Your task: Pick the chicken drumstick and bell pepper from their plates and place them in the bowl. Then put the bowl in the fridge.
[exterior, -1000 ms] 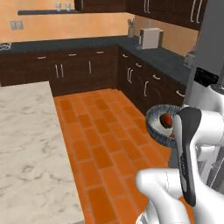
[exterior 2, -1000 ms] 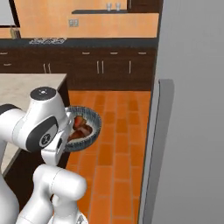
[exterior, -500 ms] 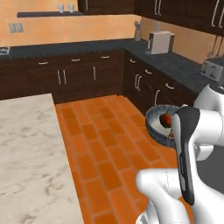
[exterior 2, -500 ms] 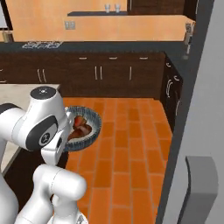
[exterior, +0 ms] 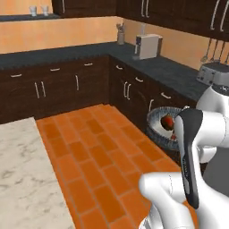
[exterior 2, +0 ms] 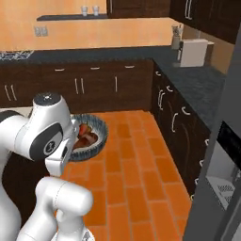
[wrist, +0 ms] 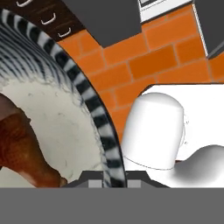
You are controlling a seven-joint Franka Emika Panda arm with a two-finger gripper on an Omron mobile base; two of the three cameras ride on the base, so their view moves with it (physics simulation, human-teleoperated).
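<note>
My gripper point(wrist: 107, 183) is shut on the rim of the bowl point(wrist: 98, 118), which hangs in the air beside the arm. The bowl point(exterior: 157, 126) has a striped grey wall and shows again in the right base view point(exterior 2: 98, 136). Inside it lie the reddish-brown chicken drumstick point(wrist: 22, 151) and the dark red bell pepper point(exterior: 168, 121); both also show from the right, the drumstick point(exterior 2: 86, 140) and the pepper point(exterior 2: 84, 130). The silver-grey fridge point(exterior 2: 221, 174) with its black dispenser panel rises at the right edge of the right base view. The plates are out of view.
Dark brown cabinets point(exterior: 80, 85) under a dark counter run along the back and right walls. A white appliance point(exterior: 146, 46) and a toaster point(exterior: 209, 74) stand on that counter. A marble island top point(exterior: 22, 179) lies at the left. Orange tile floor point(exterior: 98, 152) is open between them.
The whole scene has slid sideways in both base views, so the camera moved with the base. The bowl stays in the same place beside the arm, still held.
</note>
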